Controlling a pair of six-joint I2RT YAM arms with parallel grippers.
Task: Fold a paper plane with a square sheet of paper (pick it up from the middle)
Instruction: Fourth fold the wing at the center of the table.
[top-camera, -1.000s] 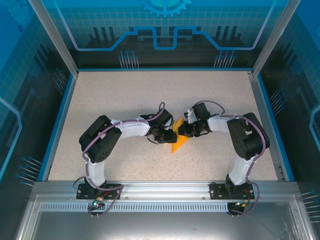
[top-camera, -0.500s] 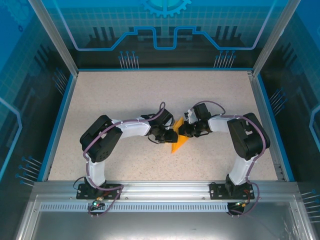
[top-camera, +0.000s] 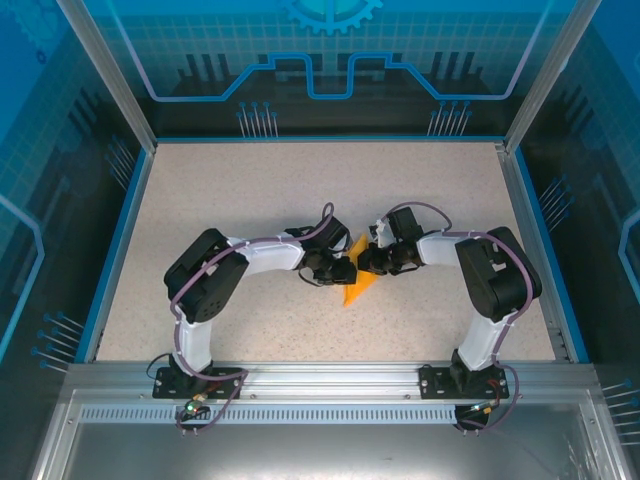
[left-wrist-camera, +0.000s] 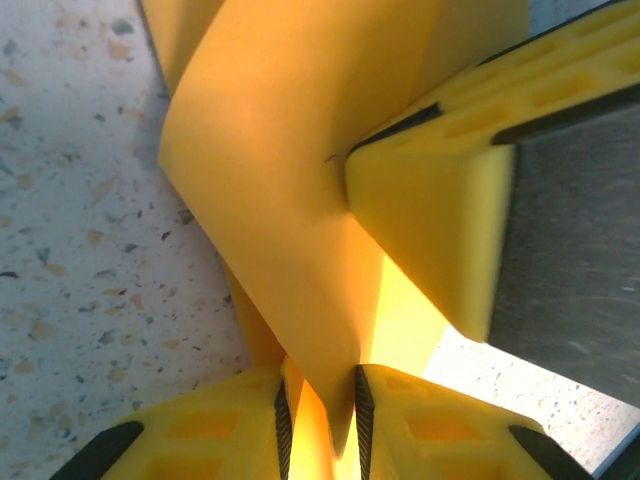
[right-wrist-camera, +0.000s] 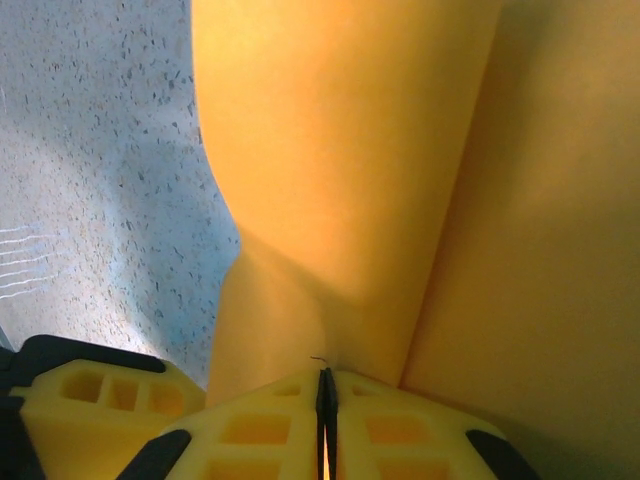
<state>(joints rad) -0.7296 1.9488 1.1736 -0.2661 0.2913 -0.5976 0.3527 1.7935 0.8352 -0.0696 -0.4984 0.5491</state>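
**Two grippers at a creased orange paper sheet (top-camera: 355, 288)**

From bases at the near edge, both arms bend inward and meet mid-table (top-camera: 250, 190). The left gripper (left-wrist-camera: 318, 405) has its yellow pads closing on a fold of the orange paper sheet, which stands up off the surface in a buckled ridge; facing it, the right gripper (right-wrist-camera: 325, 390) is clamped tight on the opposite side; speckled tabletop stretches beyond to a blue-lit back wall (top-camera: 320, 60).

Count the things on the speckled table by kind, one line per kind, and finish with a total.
Robot arms: 2 (left arm, right arm)
Orange paper sheets: 1 (folded orange paper)
Total: 3
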